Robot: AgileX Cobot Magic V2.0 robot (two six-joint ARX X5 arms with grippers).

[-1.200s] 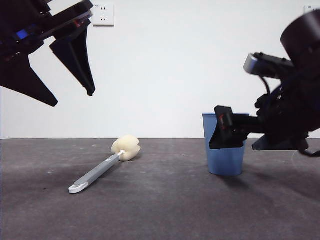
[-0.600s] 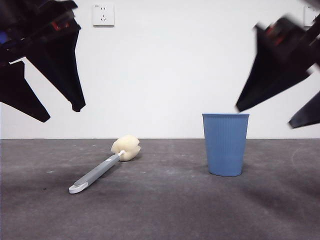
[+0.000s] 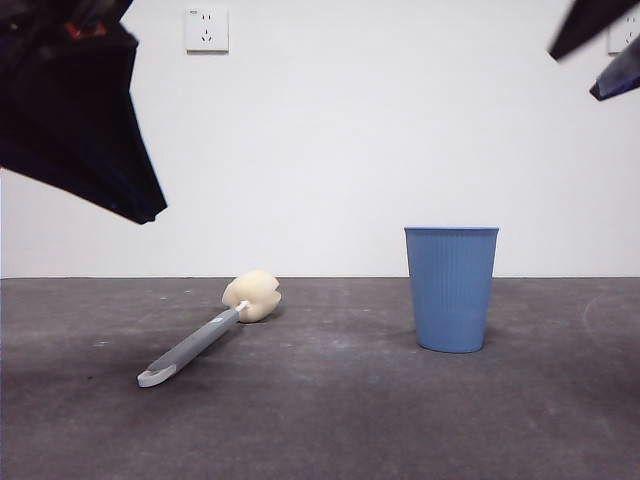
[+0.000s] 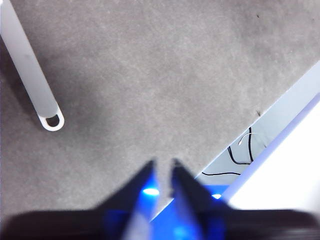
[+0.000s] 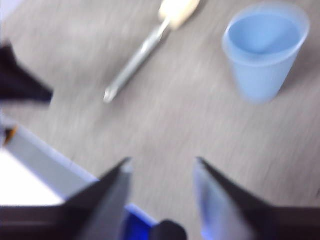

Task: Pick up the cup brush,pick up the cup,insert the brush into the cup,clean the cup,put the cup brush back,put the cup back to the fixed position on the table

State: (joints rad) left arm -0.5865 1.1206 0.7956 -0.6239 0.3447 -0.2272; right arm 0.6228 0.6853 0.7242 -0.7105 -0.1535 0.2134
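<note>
Bench (image 3: 330,420): a wide, flat, dark grey matte surface with pale scuffs that fills the lower part of the front view and meets a plain white wall (image 3: 330,140) behind it. One edge of the bench shows in the left wrist view, with a dark cable lying beyond it.

Left tool (image 4: 162,167): a large dark shape at the upper left of the front view, raised clear of the bench and holding nothing. In its own wrist view the two black jaws stand almost together, with only a narrow slit between them, over bare bench near the white looped end of the brush handle.

Right tool (image 5: 162,167): only two dark tips at the upper right corner of the front view, high above the cup and apart from it. In its own wrist view, which is blurred, the jaws are partly open with nothing between them.

Cup (image 3: 451,288): a blue ribbed plastic tumbler that tapers toward its base and stands upright on the bench, right of centre, with its mouth open upward. No tool touches it.

Cup brush (image 3: 205,334): lying flat on the bench, left of the cup and well apart from it. Its cream-yellow sponge head points away from the front camera and its grey handle runs forward to the white tip. No tool touches it.

Wall socket (image 3: 206,29): a white plate on the wall, high at the left.
</note>
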